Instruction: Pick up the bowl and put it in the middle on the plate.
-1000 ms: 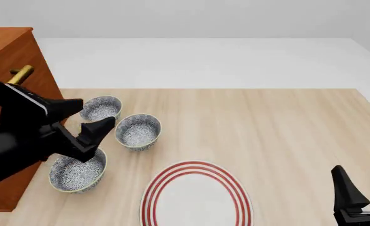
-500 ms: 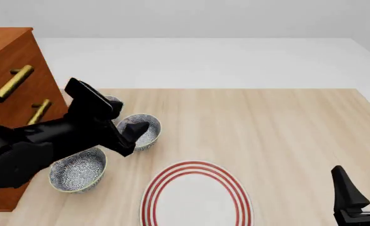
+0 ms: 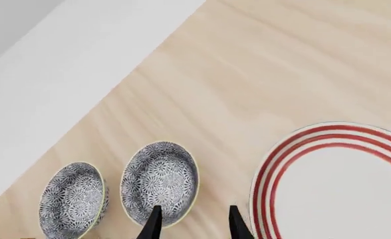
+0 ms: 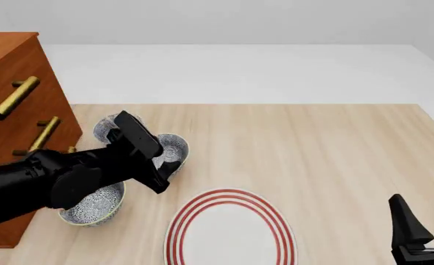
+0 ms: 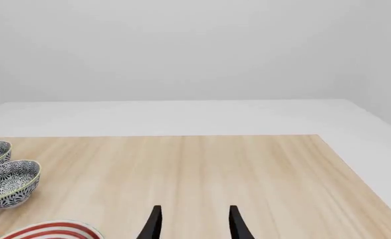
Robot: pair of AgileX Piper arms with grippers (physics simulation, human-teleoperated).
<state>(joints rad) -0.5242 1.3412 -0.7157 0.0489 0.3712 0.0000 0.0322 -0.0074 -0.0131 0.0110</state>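
Presently catalogued, one moment of the approach:

Table: pale wood-grain table (image 4: 313,165), carrying all items below.

Bowl: small round bowl with grey-blue and white floral pattern and pale yellow rim (image 3: 159,182), the middle one of three alike; standing upright on the table, just beside the plate, partly hidden behind the left arm in the front view (image 4: 174,152).

Neighbours: second floral bowl (image 3: 72,200) farther back, close beside the first, and a third floral bowl (image 4: 91,205) nearer the camera, partly under the arm.

Plate: large flat white plate with three red rings near its rim (image 4: 230,229), bare, at the near edge of the table.

Cabinet: brown wooden drawer cabinet with brass handles (image 4: 14,110), at the left.

Left gripper (image 3: 194,224): fingers apart, holding nothing, hovering over the plate-side rim of the middle bowl; one fingertip lies over the bowl's edge, the other over bare table.

Right gripper (image 5: 194,224): fingers apart, empty, well away at the right.

Step in hand: judged as lining up for a rim pinch.

Handling advice: descend straight, one finger inside the wall and one outside; close firmly, as a thin glazed rim may slip; lift clear before crossing to the plate's centre.

Risk: nudging the neighbouring bowl or the plate's edge on descent.
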